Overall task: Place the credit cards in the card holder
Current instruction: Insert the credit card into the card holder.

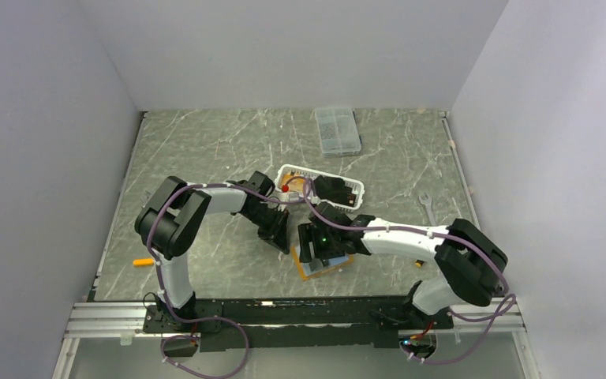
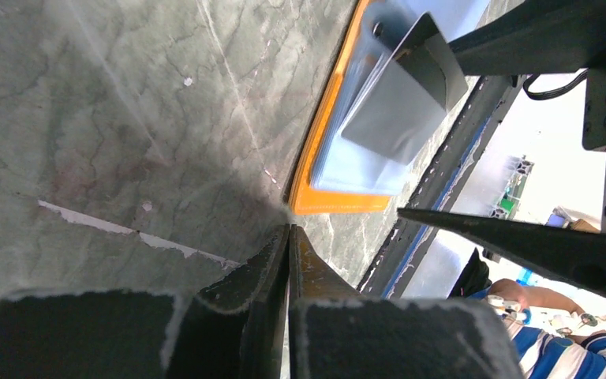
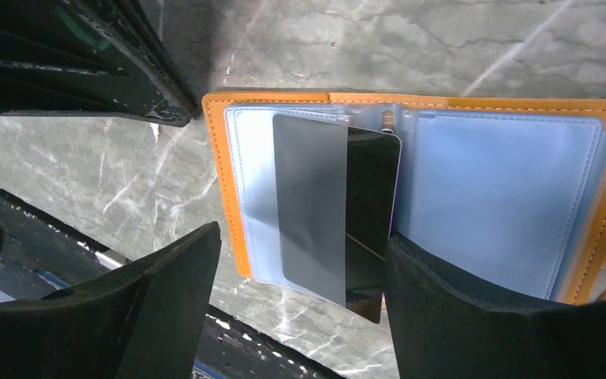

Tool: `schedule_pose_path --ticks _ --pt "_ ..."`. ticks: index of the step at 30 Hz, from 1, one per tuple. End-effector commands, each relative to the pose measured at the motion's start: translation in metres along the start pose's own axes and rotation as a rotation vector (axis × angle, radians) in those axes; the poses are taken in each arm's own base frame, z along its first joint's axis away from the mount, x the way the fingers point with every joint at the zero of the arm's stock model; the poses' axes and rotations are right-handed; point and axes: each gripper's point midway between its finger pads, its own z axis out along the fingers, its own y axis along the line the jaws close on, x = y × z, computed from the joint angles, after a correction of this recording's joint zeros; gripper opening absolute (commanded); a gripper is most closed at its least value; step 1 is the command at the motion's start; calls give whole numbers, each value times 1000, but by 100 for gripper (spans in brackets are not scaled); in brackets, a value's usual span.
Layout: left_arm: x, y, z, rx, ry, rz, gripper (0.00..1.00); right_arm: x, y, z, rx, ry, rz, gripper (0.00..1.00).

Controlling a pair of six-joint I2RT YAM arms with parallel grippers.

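Observation:
The card holder (image 3: pixel 505 189) lies open on the table, orange outside and light blue inside; from above only its edge (image 1: pixel 327 271) shows under the right arm. A black credit card (image 3: pixel 335 209) lies slanted across its left page and sticks out past the near edge. My right gripper (image 3: pixel 301 237) is open and straddles the card; the card's edge touches the right finger (image 3: pixel 442 300), and the left finger stands well clear. My left gripper (image 2: pixel 289 233) is shut with nothing in it, its tip at the holder's orange corner (image 2: pixel 316 201).
A white slotted basket (image 1: pixel 347 189) stands just behind both grippers, with something orange-red (image 1: pixel 286 187) inside. Farther back is a clear compartment box (image 1: pixel 337 130). A wrench (image 1: pixel 426 207) lies at the right. A small orange item (image 1: pixel 144 261) lies at the left.

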Motion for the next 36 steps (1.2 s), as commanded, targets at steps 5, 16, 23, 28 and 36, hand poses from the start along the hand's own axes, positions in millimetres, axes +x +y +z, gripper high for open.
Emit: schedule_pose_path --ticks 5,16,23,28,36 --pt "3 8 6 -41 2 24 11 -13 12 9 79 -81 -26 76" --pt "-2 3 -4 -50 -19 38 10 -11 16 2 132 -181 -111 78" --pt "-1 -1 2 20 -8 -18 10 -4 16 14 196 -165 -184 79" --pt "-14 -3 -16 102 -65 -59 11 3 7 14 258 -161 -207 80" --pt "-24 -9 -54 203 -155 -41 12 2 1 15 314 -186 -245 76"
